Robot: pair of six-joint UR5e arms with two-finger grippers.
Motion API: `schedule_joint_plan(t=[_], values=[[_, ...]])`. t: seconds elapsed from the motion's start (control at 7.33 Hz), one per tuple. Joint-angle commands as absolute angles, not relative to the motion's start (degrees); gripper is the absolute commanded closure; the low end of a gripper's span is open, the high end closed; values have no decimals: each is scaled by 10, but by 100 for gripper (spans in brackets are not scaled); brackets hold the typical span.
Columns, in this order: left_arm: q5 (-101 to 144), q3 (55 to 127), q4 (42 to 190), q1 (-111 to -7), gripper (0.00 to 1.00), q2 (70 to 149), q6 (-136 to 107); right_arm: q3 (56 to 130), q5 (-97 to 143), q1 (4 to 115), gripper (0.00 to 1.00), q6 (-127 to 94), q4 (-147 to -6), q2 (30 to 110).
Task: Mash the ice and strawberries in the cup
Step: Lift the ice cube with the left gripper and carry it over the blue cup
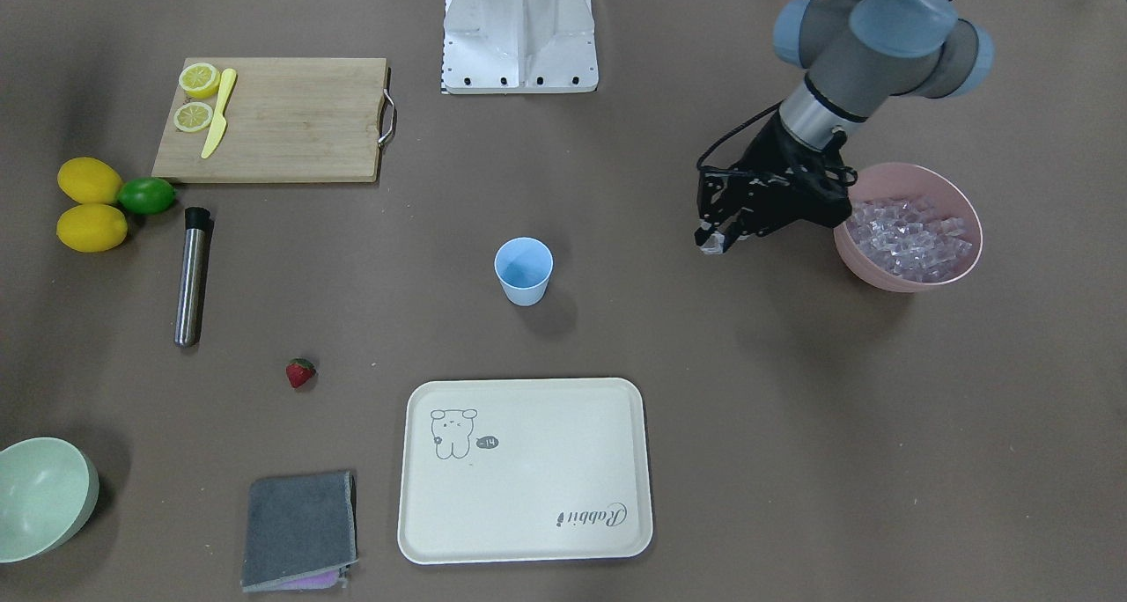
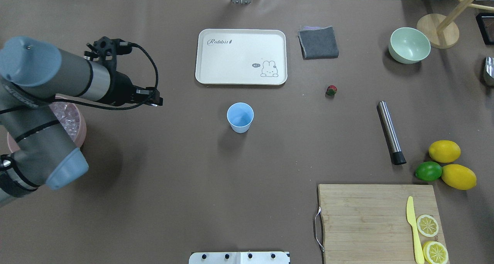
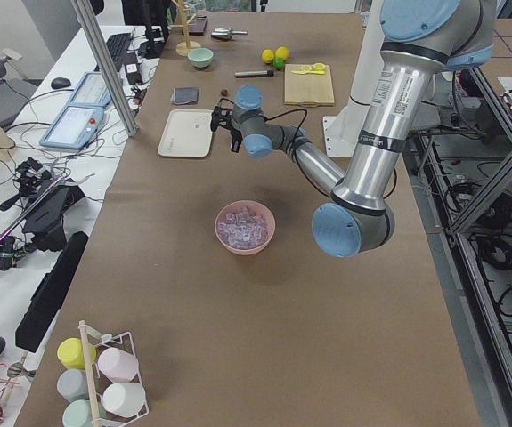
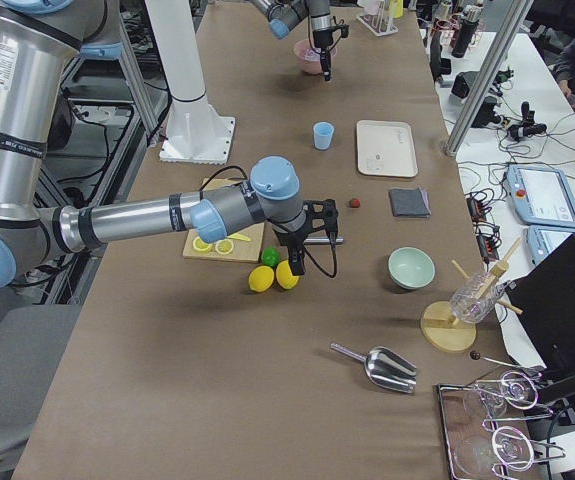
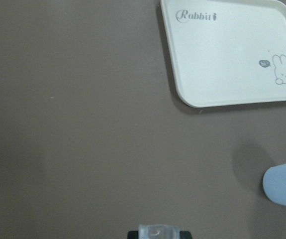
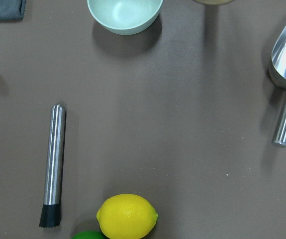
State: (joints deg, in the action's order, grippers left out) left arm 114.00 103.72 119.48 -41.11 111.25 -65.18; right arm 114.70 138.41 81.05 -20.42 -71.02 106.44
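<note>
Overhead exterior view has the cup (image 2: 240, 117) upright at mid-surface, well apart from every edge. The strawberry (image 2: 331, 90) lies toward the far edge, on the robot's right half. The left fingers (image 1: 729, 226) hang between the cup and the pink bowl (image 1: 867, 267), pinching one ice cube (image 5: 155, 231). More ice (image 1: 911, 237) fills that bowl near the left end edge. The right fingers (image 4: 294, 264) hover over the lemons (image 4: 261, 279) near the right end edge; they are spread wide.

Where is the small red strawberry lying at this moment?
In the overhead view the small red strawberry lies right of centre, between the cream rectangular tray and the steel cylindrical rod, near the folded grey cloth.
</note>
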Motion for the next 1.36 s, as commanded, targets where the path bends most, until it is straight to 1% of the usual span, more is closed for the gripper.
schedule_joint_plan(t=[0.0,0.14,0.55,0.82,1.23], values=[[1081,999,1177,-345,100,1186,-716,1092,1414,811,0,-205,-608,1080],[1071,972,1177,-338,100,1219,-742,1093,1412,811,0,-207,-606,1089],[1026,956,1177,-301,100,1258,-786,1095,1347,809,0,-205,-626,1085],[990,950,1185,-296,100,1263,-788,1122,1354,799,0,-204,-677,1072],[956,929,1187,-279,100,1281,-789,1126,1359,808,0,-185,-688,1074]])
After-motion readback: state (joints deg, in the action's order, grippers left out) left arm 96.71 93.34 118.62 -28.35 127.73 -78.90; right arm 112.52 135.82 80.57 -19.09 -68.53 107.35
